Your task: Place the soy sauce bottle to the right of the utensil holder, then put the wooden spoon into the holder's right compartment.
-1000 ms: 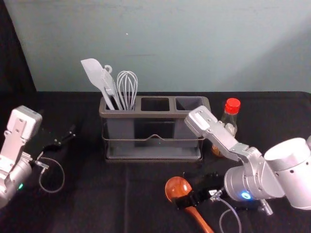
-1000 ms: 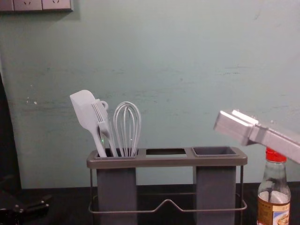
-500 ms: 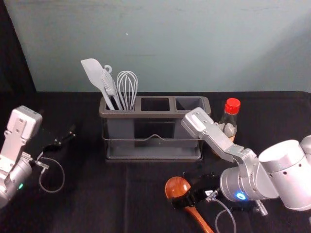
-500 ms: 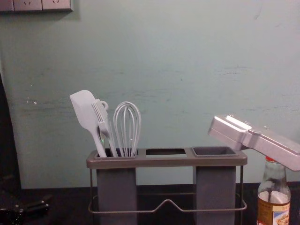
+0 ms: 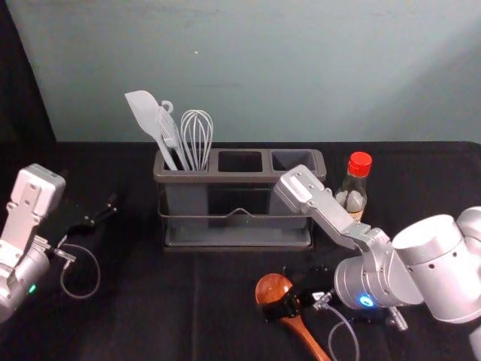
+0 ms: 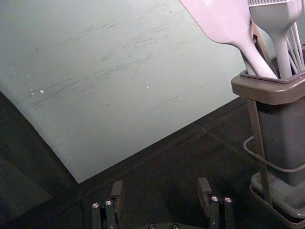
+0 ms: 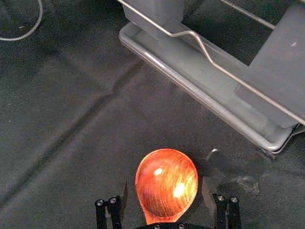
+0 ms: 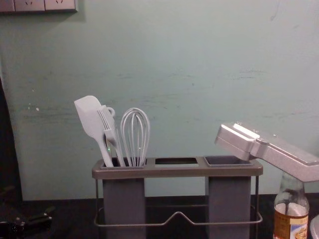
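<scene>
Right gripper (image 7: 165, 188), spread wide, ungripping, has slid toward 9 o'clock astride the spoon (image 5: 272, 288), likely pre-grasp; left gripper (image 6: 160, 185) idles, wide, empty, at 8 o'clock.

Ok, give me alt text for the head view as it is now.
The right gripper is at the bowl of the wooden spoon, in front of the utensil holder. The soy sauce bottle stands upright to the holder's right. A whisk and spatula are in its left compartment, the left gripper off to the left.
</scene>
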